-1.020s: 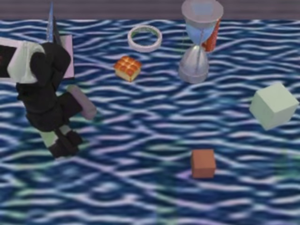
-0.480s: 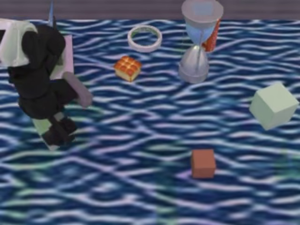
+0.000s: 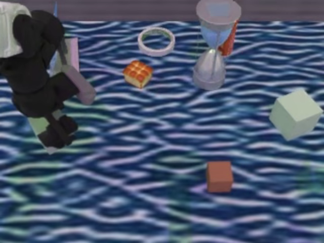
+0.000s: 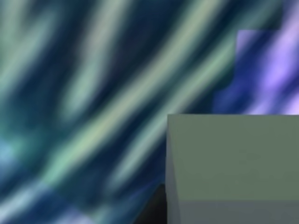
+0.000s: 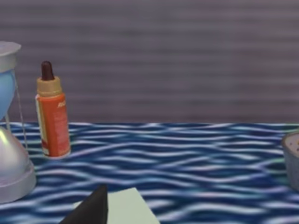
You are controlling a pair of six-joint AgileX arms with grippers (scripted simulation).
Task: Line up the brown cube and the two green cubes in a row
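My left gripper point(image 3: 56, 134) is at the table's left side, shut on the smaller green cube point(image 3: 37, 124), which shows only as pale edges around the black fingers. The left wrist view is filled at one corner by that cube point(image 4: 233, 163), with a dark finger point(image 4: 154, 207) against its side. The larger green cube point(image 3: 296, 114) sits tilted at the far right. The brown cube point(image 3: 219, 176) lies in front of it, right of centre. My right arm is out of the top view; its wrist view shows one dark finger point(image 5: 93, 207) over the larger green cube point(image 5: 133, 207).
An orange-yellow bumpy cube point(image 3: 137, 73), a white tape ring point(image 3: 156, 41), an hourglass point(image 3: 214, 48) and an orange bottle point(image 3: 229, 38) stand along the back. A pale pad point(image 3: 72, 54) lies under the left arm. A grey container point(image 5: 292, 158) shows in the right wrist view.
My left gripper has moved toward the back left of the table, and the smaller green cube has moved with it. The other cubes have not moved.
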